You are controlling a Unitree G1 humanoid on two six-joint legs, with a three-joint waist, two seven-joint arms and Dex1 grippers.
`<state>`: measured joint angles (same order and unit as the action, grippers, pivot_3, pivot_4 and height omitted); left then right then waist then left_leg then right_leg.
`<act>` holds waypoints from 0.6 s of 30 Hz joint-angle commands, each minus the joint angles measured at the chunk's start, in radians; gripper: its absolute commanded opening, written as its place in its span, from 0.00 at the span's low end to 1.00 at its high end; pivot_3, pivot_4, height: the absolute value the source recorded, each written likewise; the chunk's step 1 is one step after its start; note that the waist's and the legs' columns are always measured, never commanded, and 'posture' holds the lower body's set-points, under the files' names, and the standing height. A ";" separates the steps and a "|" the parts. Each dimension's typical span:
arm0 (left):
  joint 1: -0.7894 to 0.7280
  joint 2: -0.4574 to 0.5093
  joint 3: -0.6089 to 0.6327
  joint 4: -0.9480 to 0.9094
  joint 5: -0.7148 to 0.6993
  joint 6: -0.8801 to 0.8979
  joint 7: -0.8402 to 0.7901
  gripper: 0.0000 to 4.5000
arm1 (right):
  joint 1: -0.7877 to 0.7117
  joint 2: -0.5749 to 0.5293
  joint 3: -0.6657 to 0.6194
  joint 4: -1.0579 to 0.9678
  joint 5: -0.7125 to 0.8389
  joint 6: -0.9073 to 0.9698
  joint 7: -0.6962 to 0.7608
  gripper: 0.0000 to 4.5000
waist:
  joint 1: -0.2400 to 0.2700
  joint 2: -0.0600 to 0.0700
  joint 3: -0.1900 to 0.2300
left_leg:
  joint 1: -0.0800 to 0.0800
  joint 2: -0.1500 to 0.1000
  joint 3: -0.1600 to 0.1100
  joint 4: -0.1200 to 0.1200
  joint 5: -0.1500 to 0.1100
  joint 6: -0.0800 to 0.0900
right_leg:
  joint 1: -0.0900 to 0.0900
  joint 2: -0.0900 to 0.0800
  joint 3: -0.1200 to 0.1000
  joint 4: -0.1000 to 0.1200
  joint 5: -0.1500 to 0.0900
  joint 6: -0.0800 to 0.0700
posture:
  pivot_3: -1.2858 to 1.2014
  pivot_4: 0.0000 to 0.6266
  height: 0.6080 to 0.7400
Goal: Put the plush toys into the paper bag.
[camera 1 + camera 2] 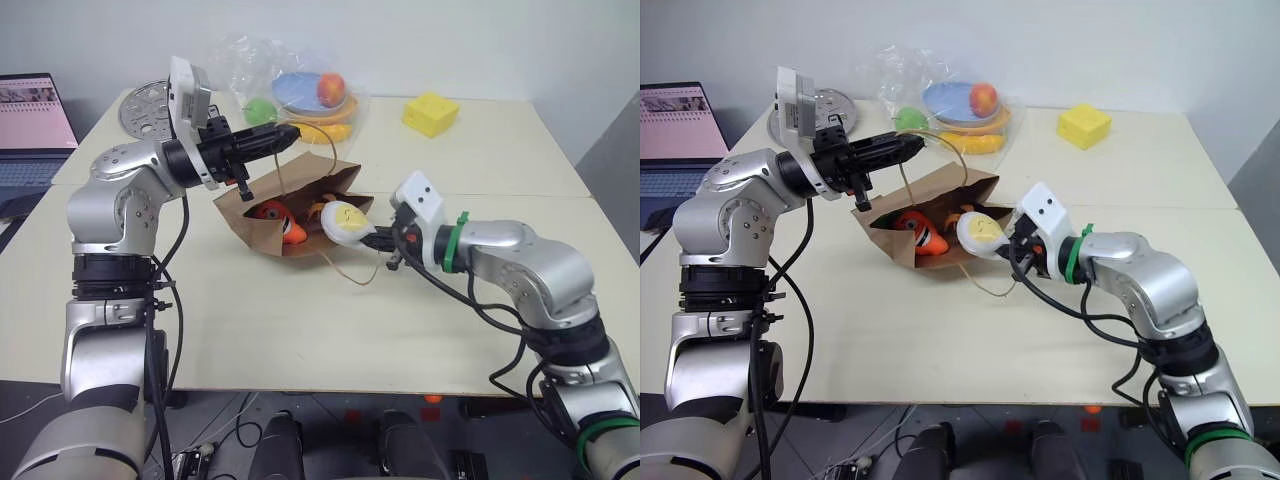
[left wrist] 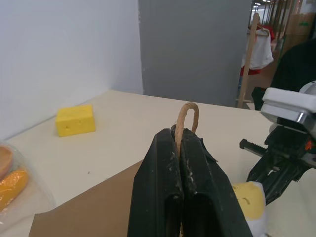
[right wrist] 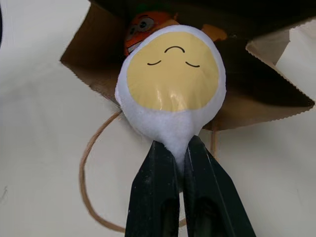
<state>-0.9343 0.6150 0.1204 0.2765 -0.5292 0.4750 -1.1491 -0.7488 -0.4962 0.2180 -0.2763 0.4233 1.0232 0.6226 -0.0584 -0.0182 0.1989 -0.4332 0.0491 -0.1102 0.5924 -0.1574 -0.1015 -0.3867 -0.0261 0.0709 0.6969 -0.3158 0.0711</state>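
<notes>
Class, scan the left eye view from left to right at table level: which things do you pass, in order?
Laptop → left gripper pinching the paper bag's cord handle → white-and-yellow plush toy in the right gripper → yellow cheese block.

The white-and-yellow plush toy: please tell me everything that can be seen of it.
The white-and-yellow plush toy is rounded and soft, with white fuzzy fabric around a smooth pale yellow face bearing thin black closed eyes and a small curved mouth. The right gripper pinches its white lower end between black fingers and holds it at the open mouth of the brown paper bag, just before the orange carrot toy inside.
</notes>
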 commanded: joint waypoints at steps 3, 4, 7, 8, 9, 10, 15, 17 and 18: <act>-0.003 0.012 0.011 -0.047 -0.009 -0.006 -0.004 0.00 | -0.092 0.078 0.040 0.112 -0.073 -0.085 -0.024 0.00 | -0.002 0.000 0.000 | 0.000 0.000 0.000 0.000 0.000 0.000 | 0.000 0.000 0.000 0.000 0.000 0.000 | 0.52 0.24 1.00; -0.003 0.012 0.010 -0.048 -0.009 -0.006 -0.004 0.00 | -0.097 0.086 0.040 0.122 -0.079 -0.088 -0.024 0.00 | -0.002 0.000 0.000 | 0.000 0.000 0.000 0.000 0.000 0.000 | -0.001 0.000 0.000 0.000 0.000 0.000 | 0.52 0.24 1.00; 0.004 0.005 0.007 -0.064 -0.015 0.001 -0.001 0.00 | -0.193 0.159 0.098 0.261 -0.134 -0.173 0.003 0.00 | -0.004 0.000 0.000 | 0.000 0.000 0.000 0.000 0.000 0.000 | -0.001 0.000 0.000 0.000 0.000 0.000 | 0.52 0.24 1.00; 0.005 0.004 0.007 -0.068 -0.017 0.004 0.000 0.00 | -0.213 0.175 0.107 0.297 -0.148 -0.194 0.008 0.00 | -0.005 0.000 0.000 | 0.000 0.000 0.000 0.000 0.000 0.000 | -0.001 0.000 0.000 0.001 0.000 0.000 | 0.52 0.24 1.00; 0.006 0.003 0.008 -0.070 -0.018 0.006 0.001 0.00 | -0.221 0.184 0.109 0.317 -0.157 -0.206 0.012 0.00 | -0.005 0.000 0.000 | 0.000 0.000 0.000 0.000 0.000 0.000 | -0.001 0.000 0.000 0.001 0.000 0.000 | 0.52 0.24 1.00; 0.006 0.001 0.011 -0.077 -0.023 0.011 0.003 0.00 | -0.246 0.219 0.105 0.387 -0.168 -0.236 0.004 0.00 | -0.005 0.000 0.000 | 0.000 0.000 0.000 0.000 0.000 0.000 | -0.001 0.000 0.000 0.001 0.000 0.000 | 0.52 0.24 1.00; 0.017 -0.001 0.014 -0.107 -0.030 0.025 0.007 0.00 | -0.311 0.333 0.091 0.636 -0.225 -0.372 -0.018 0.00 | -0.006 0.000 0.000 | 0.000 0.000 0.000 -0.001 0.000 0.000 | -0.001 0.000 0.000 0.001 0.000 0.000 | 0.52 0.24 1.00; 0.017 0.001 0.016 -0.112 -0.030 0.028 0.009 0.00 | -0.323 0.354 0.081 0.697 -0.243 -0.415 -0.023 0.00 | -0.004 0.000 0.000 | 0.000 0.000 0.000 -0.001 0.000 0.000 | -0.001 0.000 -0.001 0.001 0.000 0.000 | 0.52 0.24 1.00; 0.017 0.002 0.016 -0.114 -0.032 0.031 0.009 0.00 | -0.328 0.362 0.069 0.726 -0.246 -0.429 -0.028 0.00 | -0.003 0.000 0.000 | 0.000 0.000 0.000 -0.001 0.000 0.000 | -0.001 0.000 -0.001 0.001 0.000 0.000 | 0.52 0.24 1.00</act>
<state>-0.9093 0.6068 0.1194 0.1995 -0.5440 0.5023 -1.1439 -1.0392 -0.1370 0.3296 0.4390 0.1860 0.6390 0.6044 -0.0618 -0.0180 0.1990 -0.4334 0.0491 -0.1104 0.5916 -0.1575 -0.1017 -0.3876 -0.0261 0.0703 0.6976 -0.3157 0.0709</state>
